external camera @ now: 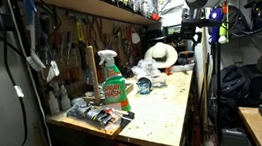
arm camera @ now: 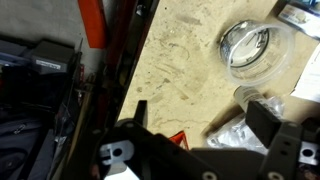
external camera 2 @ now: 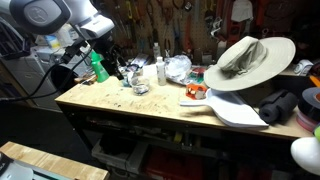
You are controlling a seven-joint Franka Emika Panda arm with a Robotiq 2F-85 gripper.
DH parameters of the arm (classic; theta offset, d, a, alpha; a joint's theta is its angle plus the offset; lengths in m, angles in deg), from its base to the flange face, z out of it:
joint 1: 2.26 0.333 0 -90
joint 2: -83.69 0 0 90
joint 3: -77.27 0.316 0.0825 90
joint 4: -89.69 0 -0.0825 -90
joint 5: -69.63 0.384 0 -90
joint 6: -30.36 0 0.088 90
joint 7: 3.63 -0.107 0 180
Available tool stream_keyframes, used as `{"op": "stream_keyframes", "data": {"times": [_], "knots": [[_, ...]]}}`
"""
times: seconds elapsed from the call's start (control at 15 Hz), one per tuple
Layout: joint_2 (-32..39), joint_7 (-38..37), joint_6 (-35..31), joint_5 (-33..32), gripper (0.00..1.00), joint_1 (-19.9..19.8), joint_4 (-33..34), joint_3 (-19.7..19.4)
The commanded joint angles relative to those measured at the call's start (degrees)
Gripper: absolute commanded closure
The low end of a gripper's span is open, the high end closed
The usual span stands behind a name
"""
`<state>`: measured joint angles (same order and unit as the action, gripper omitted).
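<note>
The arm is in an approach stage, by the look of it. The fingers (arm camera: 138, 118) hang above the table (arm camera: 180, 70), spread wide with nothing between them. The nearest thing is a plastic tub (arm camera: 248, 45), standing on the table ahead of the fingers and off to one side, well apart from them; it also shows in an exterior view (external camera 2: 140, 88). Closing on the tub would call for shifting sideways over it and then lowering, since its round rim offers only a thin, slippery edge.

The tub is clear, shallow and circular, with bright glints on the plastic. The table is pale plywood, scuffed and speckled with marks. Farther along stand a plastic spray bottle (external camera: 114, 80) of green liquid and a soft, wide-brimmed hat (external camera 2: 245, 58) of light cloth.
</note>
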<state>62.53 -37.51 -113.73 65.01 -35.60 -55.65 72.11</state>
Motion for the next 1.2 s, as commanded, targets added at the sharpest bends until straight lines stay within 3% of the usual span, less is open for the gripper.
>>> {"op": "stream_keyframes", "data": {"times": [0.0,0.4,0.73,1.13], "knots": [[0.8,-1.0,0.2,-0.8,0.0,1.4,0.8,-1.6],[1.6,-1.7,0.1,-0.9,0.0,1.5,1.5,-1.6],[10.0,-9.2,-0.7,-1.3,0.0,0.3,9.9,-3.4],[22.0,-16.2,-3.5,-4.0,0.0,2.0,19.1,-8.9]]}}
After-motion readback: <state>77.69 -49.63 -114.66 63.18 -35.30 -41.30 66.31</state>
